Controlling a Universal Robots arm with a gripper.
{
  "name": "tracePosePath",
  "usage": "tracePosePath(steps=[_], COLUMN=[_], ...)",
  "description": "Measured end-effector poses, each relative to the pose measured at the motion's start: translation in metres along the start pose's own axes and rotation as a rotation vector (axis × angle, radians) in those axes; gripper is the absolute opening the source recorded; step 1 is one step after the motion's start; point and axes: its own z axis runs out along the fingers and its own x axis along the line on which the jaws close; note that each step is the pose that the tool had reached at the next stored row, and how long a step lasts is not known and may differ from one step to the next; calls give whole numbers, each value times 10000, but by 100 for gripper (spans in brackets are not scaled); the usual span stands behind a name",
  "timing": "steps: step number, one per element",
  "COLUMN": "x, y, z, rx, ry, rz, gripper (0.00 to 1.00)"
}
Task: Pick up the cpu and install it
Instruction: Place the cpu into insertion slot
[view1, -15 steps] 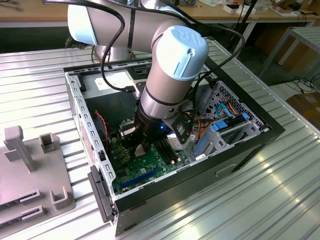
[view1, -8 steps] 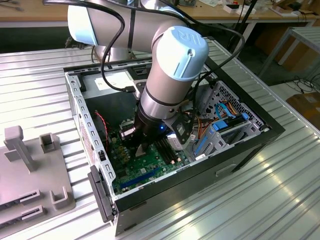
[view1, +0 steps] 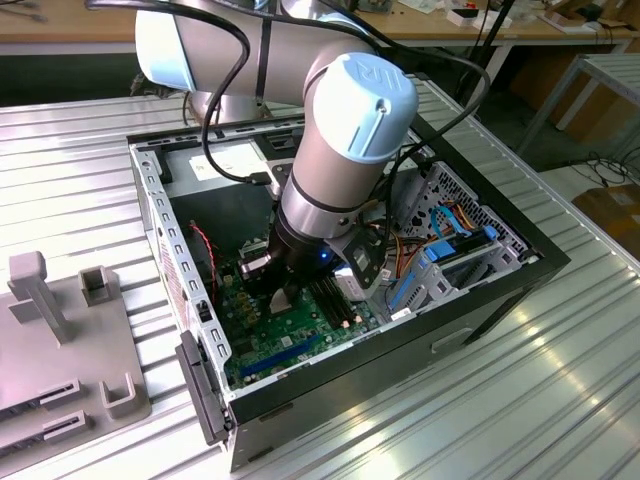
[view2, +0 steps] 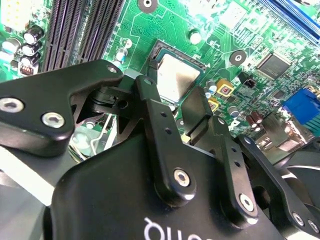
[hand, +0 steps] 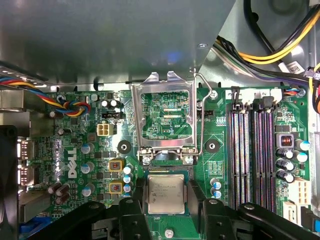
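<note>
**A:** Grey metal top, small square: the cpu (hand: 166, 194) lies at the black socket (hand: 168, 171) on the green motherboard (hand: 222, 125), just beside the hinge of the raised load plate (hand: 162, 85). I cannot tell if it is fully seated.

**B:** Pincer (view2: 171, 90)?

**A:** Narrow, closed on two opposite edges of the chip.

**B:** Handling?

**A:** My guess is light, stiff and slick on top, with a fragile contact face. Hold it by the edges only and keep it level.

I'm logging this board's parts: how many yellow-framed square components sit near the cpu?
2 yellow-framed square components, side by side on the motherboard: one level with the cpu, the other nearer the raised socket frame. More could be hidden elsewhere.
</note>
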Motion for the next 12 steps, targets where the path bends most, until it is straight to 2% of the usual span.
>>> tracePosePath(steps=[12], x=[-3], y=[-4], z=[25], rx=[-56], ry=[1], rz=[-4], gripper=[47])
